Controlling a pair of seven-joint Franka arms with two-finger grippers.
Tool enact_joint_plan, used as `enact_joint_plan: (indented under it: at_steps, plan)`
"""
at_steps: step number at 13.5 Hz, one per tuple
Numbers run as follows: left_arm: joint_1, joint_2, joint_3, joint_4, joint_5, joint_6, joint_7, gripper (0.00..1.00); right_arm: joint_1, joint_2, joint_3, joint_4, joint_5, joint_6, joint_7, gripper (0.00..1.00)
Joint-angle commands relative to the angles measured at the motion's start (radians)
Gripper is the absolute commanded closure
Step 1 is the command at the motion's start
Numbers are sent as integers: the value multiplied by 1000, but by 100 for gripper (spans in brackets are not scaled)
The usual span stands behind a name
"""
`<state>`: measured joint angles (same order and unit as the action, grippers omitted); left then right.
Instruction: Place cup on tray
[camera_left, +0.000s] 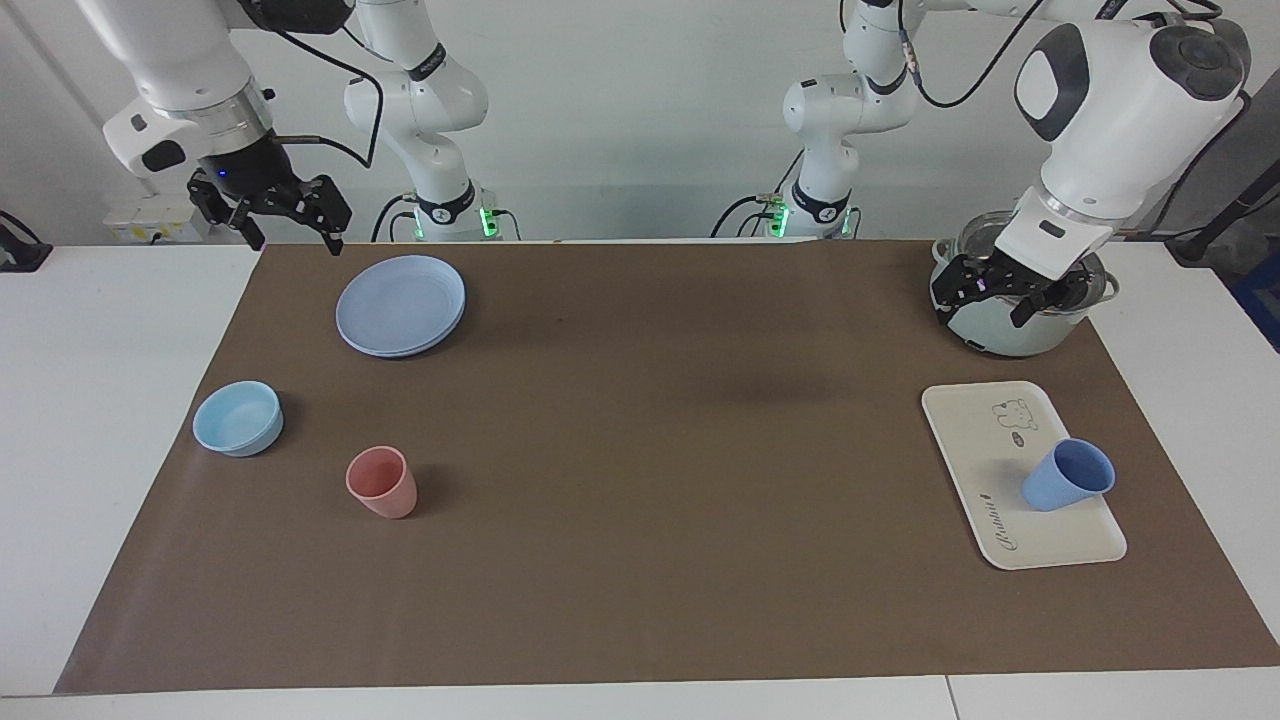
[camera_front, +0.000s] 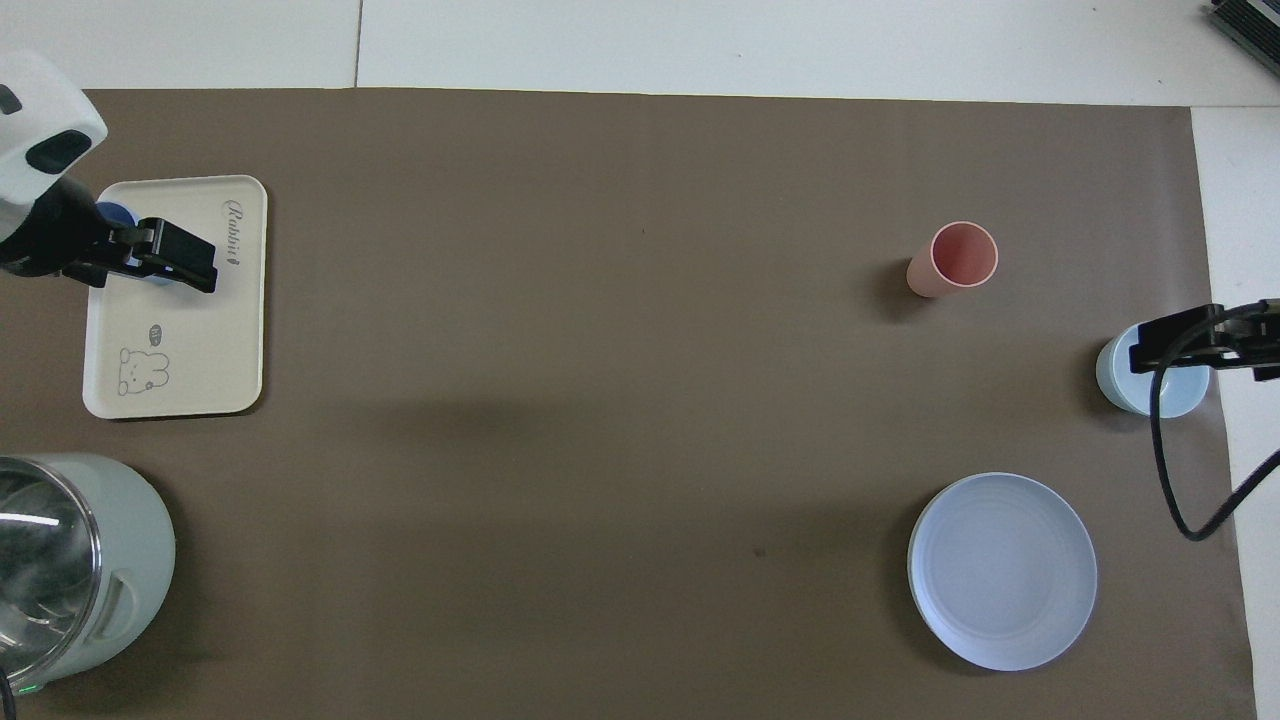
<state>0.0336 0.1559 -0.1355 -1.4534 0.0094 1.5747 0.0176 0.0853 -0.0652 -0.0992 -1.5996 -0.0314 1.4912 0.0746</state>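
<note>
The periwinkle-blue cup (camera_left: 1066, 478) stands on the cream-white tray (camera_left: 985, 430), near the tray's edge toward the left arm's end of the table. My left gripper (camera_left: 995, 300) hangs open and empty in the air over the tray, apart from the cup. In the overhead view this gripper (camera_front: 150, 262) covers most of the cup (camera_front: 114, 212) on the tray (camera_front: 190, 330). My right gripper (camera_left: 292, 240) is raised, open and empty, above the table edge beside the blue plate. From overhead the right gripper (camera_front: 1195, 345) overlaps the light-blue bowl.
A pale green pot (camera_left: 1010, 330) with a glass lid stands nearer to the robots than the tray. Toward the right arm's end are a round blue plate (camera_left: 400, 305), a light-blue bowl (camera_left: 238, 418) and a pink cup (camera_left: 382, 483). A brown mat (camera_left: 640, 450) covers the table.
</note>
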Motion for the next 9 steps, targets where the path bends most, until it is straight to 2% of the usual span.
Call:
enact_joint_plan:
  at_steps: [1,9]
  plan:
    - [-6,-38,7,-50,-14,28,-10,0,-7,-5,7,-7,-1,-8,-12,0]
    - [-9,-78,5,-130,-14,59,7,0,-7,-5,7,-5,-1,-9,-13,0]
